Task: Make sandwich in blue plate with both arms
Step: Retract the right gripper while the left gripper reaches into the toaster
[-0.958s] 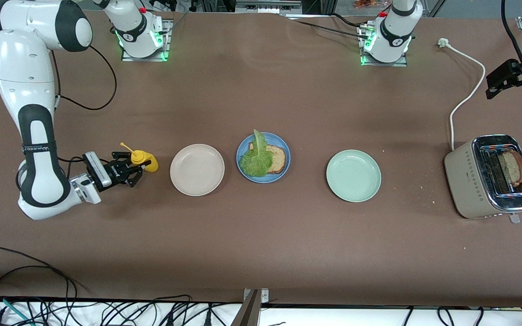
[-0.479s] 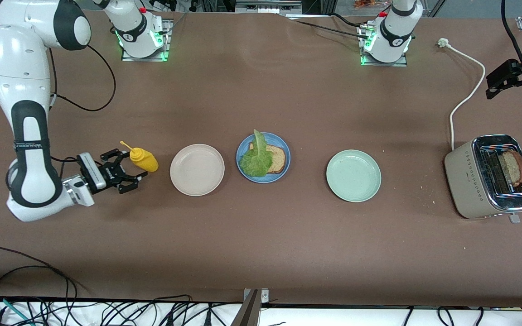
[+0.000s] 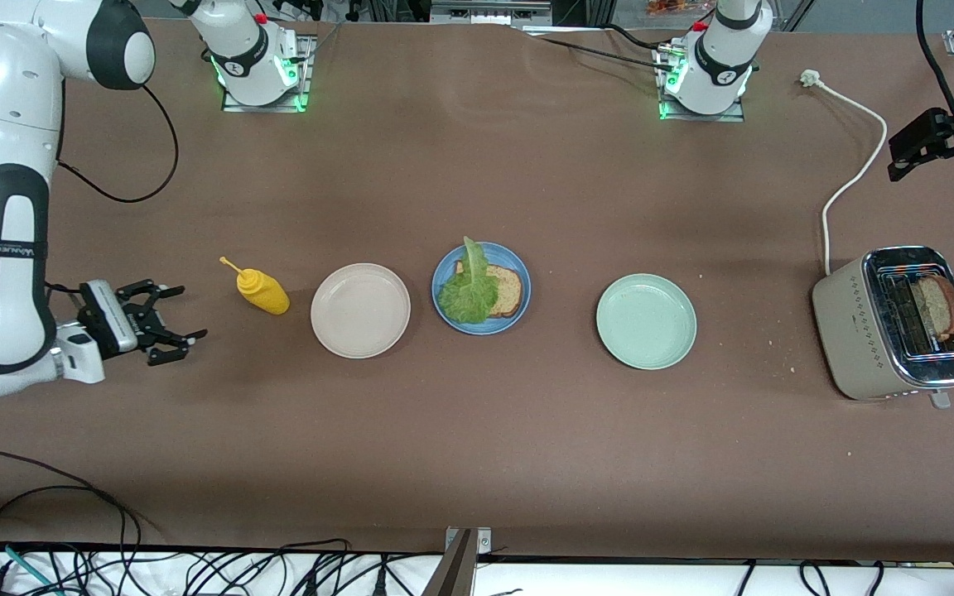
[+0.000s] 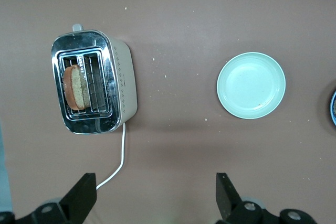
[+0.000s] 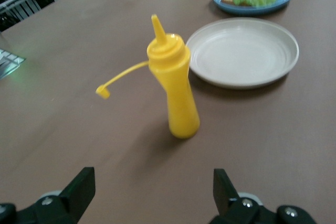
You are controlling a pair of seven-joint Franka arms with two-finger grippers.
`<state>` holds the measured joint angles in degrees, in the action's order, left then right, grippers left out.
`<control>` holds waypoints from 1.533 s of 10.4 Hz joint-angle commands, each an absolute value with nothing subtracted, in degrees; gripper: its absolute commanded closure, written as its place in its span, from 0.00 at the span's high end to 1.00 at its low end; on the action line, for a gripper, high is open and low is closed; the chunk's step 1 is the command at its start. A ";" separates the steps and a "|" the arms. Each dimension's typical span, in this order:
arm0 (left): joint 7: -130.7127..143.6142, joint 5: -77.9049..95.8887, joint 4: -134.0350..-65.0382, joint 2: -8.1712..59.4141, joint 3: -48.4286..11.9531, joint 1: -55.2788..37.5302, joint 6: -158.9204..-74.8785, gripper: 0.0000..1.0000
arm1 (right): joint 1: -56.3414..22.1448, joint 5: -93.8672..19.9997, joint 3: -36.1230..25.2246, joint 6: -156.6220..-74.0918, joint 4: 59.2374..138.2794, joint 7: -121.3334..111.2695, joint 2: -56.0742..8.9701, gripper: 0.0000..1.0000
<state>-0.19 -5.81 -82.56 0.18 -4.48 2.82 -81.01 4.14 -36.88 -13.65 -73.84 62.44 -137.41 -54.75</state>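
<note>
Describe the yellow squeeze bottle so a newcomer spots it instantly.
Three round plates sit in a row mid-table; start at the beige plate nearest the right arm's end. Beside it, toward that end, stands the upright yellow plastic squeeze bottle, the only bottle, its cap dangling open.

Even overhead light, soft shadows, right wrist view perhaps slightly blurred

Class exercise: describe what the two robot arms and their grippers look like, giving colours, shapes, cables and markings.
Both arms are glossy white, rounded segments with black joint bands. The right arm carries grey lettering on a black band and a trailing black cable. Each base glows green. The right gripper and left gripper are black, each two-fingered.
</note>
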 commanded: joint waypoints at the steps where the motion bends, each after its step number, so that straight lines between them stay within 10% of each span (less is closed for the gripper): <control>1: -0.08 -3.09 -81.65 0.78 -4.66 2.99 -80.77 1.00 | 3.17 -30.26 -15.12 -75.05 58.10 -128.35 -51.87 1.00; 9: -0.88 -13.36 -81.30 13.17 -3.78 9.20 -86.36 1.00 | -9.11 -16.73 -16.60 -79.00 59.05 -91.27 -40.02 1.00; 16: -7.82 -14.06 -81.39 24.24 -3.08 18.27 -97.64 1.00 | -9.67 8.24 -0.46 -91.41 87.07 -38.77 -14.09 1.00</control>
